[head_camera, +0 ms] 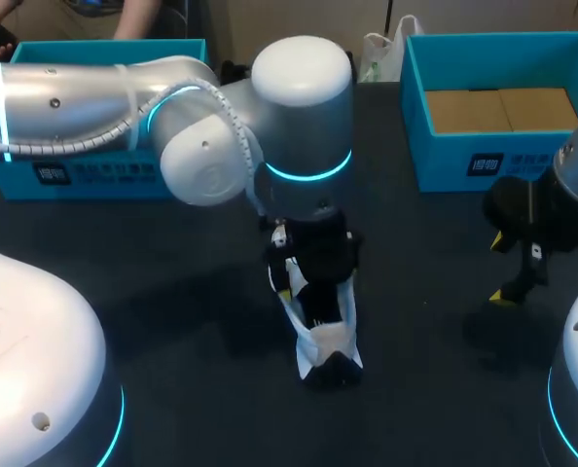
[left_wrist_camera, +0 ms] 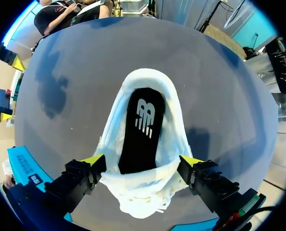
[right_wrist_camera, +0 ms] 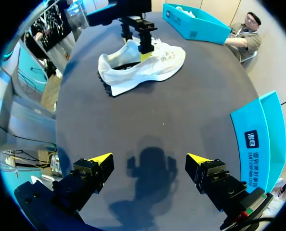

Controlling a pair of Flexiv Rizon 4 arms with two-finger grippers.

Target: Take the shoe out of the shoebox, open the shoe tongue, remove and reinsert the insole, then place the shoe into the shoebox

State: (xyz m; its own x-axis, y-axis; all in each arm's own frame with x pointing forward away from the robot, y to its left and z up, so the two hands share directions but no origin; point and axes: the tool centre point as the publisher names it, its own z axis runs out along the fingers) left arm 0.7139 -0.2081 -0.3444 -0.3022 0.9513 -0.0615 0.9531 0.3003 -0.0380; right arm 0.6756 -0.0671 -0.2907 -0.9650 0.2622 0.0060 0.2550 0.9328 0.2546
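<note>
On the table (head_camera: 425,292) the shoe (head_camera: 323,331) is out, insole (left_wrist_camera: 143,130) seated; left gripper (left_wrist_camera: 143,162) clamped on it, right gripper (right_wrist_camera: 150,161) spread wide; boxing remains.

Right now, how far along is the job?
Done: shoe lies unboxed on the table. In hand: left gripper at the shoe's opening, insole inside. Left: cannot tell if the insole step is done; boxing remains. Right gripper hangs open.

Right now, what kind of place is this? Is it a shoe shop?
Probably a robot lab, not a shop. My left arm and right arm are at a dark table, with one white shoe on it and blue shoeboxes at the back.
</note>
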